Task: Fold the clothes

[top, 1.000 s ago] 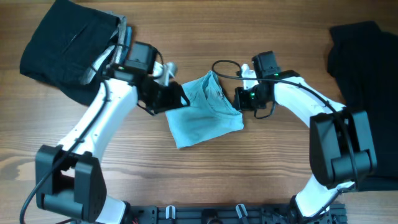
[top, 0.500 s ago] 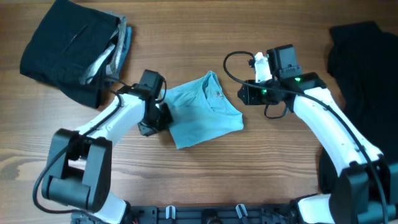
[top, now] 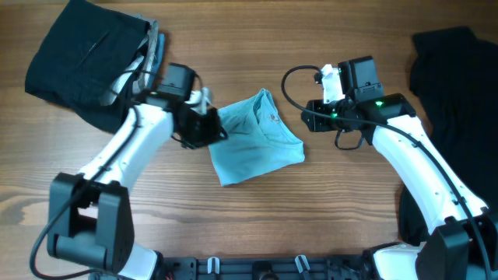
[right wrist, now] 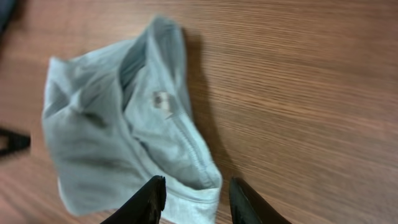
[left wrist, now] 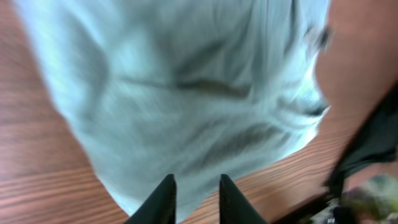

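The clothes in play are a light blue shirt [top: 255, 140] lying folded into a small bundle at the table's middle, collar and label facing up [right wrist: 163, 99]. My left gripper [top: 215, 129] sits at the shirt's left edge. In the left wrist view its fingers [left wrist: 163, 200] stand a narrow gap apart over the blue fabric [left wrist: 186, 93], gripping nothing. My right gripper [top: 311, 118] hovers just right of the shirt, apart from it. Its fingers [right wrist: 148, 199] are open, with the shirt's near corner [right wrist: 199, 180] showing below the gap.
A pile of black clothes [top: 78, 58] with grey fabric [top: 149, 48] at its edge lies at the back left. Another black garment [top: 459, 93] covers the right edge. The arms' mounting rail [top: 296, 268] runs along the front.
My right gripper has opened and drawn back to the right off the shirt's edge. My left gripper dipped toward the front, shut, then returned to the shirt's left edge and parted slightly.
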